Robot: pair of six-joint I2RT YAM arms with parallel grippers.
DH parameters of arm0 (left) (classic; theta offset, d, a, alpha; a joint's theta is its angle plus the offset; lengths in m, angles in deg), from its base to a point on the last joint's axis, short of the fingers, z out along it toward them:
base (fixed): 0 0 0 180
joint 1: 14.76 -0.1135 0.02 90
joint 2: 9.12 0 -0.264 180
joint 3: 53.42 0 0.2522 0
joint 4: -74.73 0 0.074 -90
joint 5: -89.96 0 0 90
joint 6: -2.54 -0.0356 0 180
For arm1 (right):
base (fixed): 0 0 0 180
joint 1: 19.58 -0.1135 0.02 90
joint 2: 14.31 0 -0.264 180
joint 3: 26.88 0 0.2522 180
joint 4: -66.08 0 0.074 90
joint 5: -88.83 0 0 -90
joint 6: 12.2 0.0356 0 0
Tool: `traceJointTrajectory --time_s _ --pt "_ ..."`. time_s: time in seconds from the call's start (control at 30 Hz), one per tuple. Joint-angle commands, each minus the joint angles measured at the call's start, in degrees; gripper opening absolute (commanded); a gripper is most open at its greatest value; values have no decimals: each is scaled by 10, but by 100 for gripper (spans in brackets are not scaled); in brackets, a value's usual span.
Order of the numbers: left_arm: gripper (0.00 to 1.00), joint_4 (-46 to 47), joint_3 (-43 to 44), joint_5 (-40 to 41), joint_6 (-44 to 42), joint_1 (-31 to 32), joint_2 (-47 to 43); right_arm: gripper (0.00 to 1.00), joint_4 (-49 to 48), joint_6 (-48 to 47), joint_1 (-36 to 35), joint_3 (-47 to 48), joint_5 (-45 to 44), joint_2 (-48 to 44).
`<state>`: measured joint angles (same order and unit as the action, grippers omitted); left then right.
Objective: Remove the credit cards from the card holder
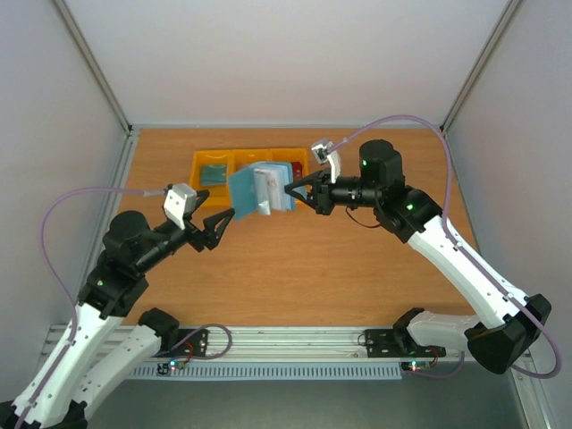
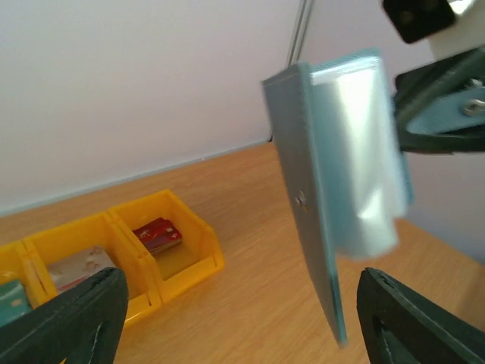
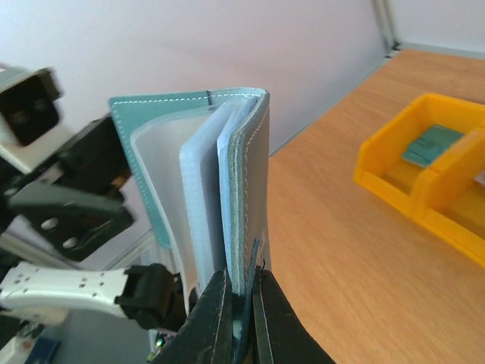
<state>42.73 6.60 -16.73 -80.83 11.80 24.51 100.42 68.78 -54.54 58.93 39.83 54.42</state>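
Observation:
The teal card holder (image 1: 261,189) hangs open and upright above the table, its pale clear sleeves fanned out (image 3: 198,174). My right gripper (image 1: 289,189) is shut on the right edge of one cover (image 3: 241,299). My left gripper (image 1: 223,230) is open, and the other cover (image 2: 311,220) stands between its fingers, nearer the right finger (image 2: 417,322) and touching neither. Credit cards lie in the yellow bins: a red one (image 2: 158,233), a whitish one (image 2: 79,265) and a teal one (image 3: 432,144). I cannot tell whether a card sits in the sleeves.
A row of yellow bins (image 1: 234,159) stands at the back of the wooden table (image 1: 295,268), right behind the raised holder. White walls close in the back and both sides.

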Motion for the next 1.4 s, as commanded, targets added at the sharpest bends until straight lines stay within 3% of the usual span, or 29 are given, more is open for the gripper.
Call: traceJointTrajectory --time_s 0.0,0.1,0.2,0.27,0.33,0.6,0.77,1.1,1.37 --pt "85 -46 40 -35 -49 -4 -32 1 30 35 5 28 -61 4" --pt "84 -37 80 -95 -78 -4 -39 1 67 31 5 42 -98 9" --pt "75 -9 119 -217 -83 -3 -21 1 97 29 4 57 -134 15" --pt "68 16 128 -281 -40 1 0 1 103 30 5 62 -146 19" --pt "62 23 134 -296 42 17 28 1 107 31 4 66 -149 25" --pt "49 -14 218 -146 90 147 172 1 111 37 2 63 -193 36" --pt "28 -96 260 -19 70 179 244 1 99 30 1 61 -173 42" --pt "29 -122 272 85 64 188 296 1 101 15 1 51 -156 27" --pt "34 -137 248 161 51 144 290 1 89 8 1 38 -119 6"
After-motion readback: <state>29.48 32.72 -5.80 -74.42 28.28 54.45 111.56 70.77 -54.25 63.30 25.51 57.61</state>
